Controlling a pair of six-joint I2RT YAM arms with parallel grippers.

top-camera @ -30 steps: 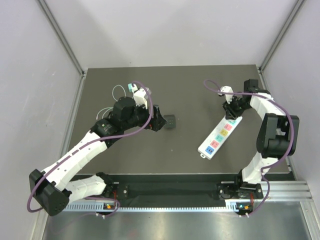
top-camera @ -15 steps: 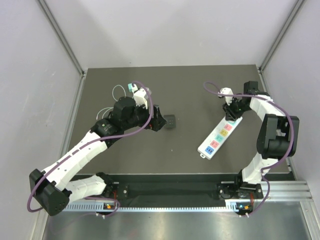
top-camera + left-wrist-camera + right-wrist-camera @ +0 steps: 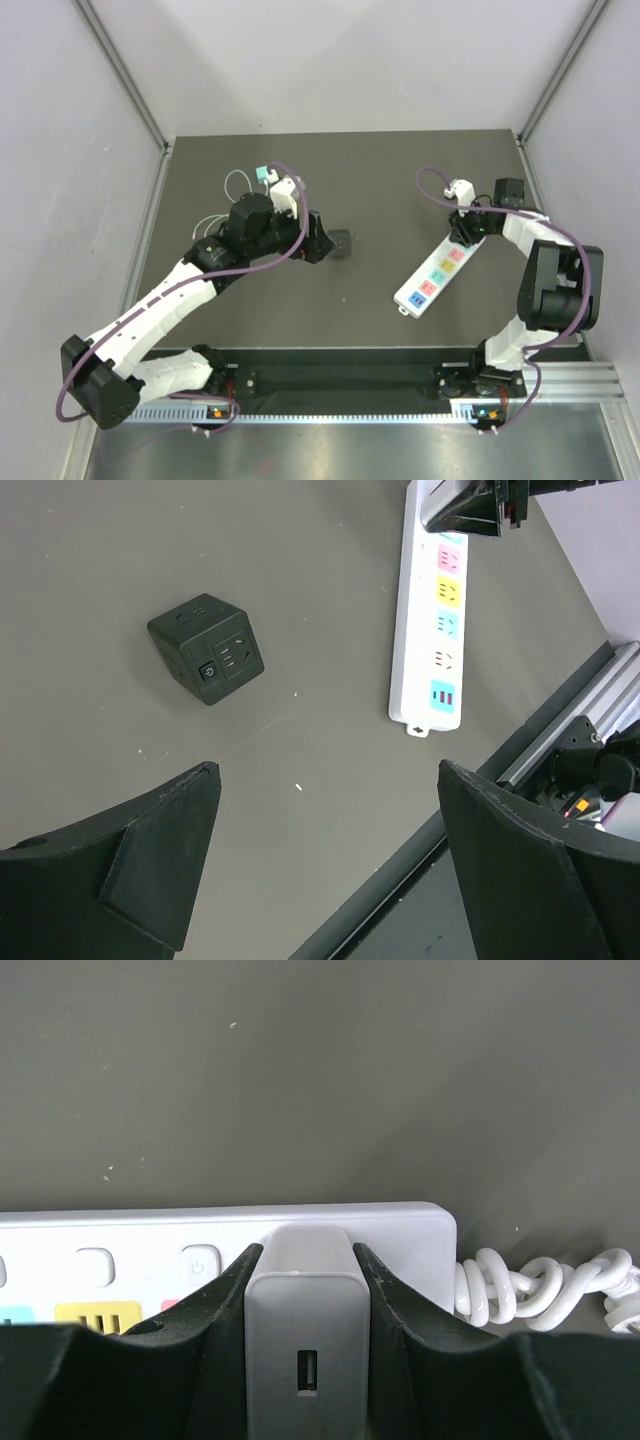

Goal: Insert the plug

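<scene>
A white power strip (image 3: 437, 268) with coloured sockets lies on the dark table, right of centre; it also shows in the left wrist view (image 3: 430, 630) and the right wrist view (image 3: 120, 1245). My right gripper (image 3: 465, 228) is shut on a white USB charger plug (image 3: 306, 1340), held down against the strip's far end. The plug's prongs are hidden. A black cube socket (image 3: 341, 243) sits at table centre, also in the left wrist view (image 3: 206, 646). My left gripper (image 3: 318, 240) is open and empty just left of the cube.
The strip's coiled white cord (image 3: 545, 1282) trails from its far end. White cables and a teal part (image 3: 262, 176) lie at the table's back left. The table's front rail (image 3: 560, 730) runs along the near edge.
My right gripper has moved down a little and turned, and the power strip has swung slightly with it. The left arm has not moved.
</scene>
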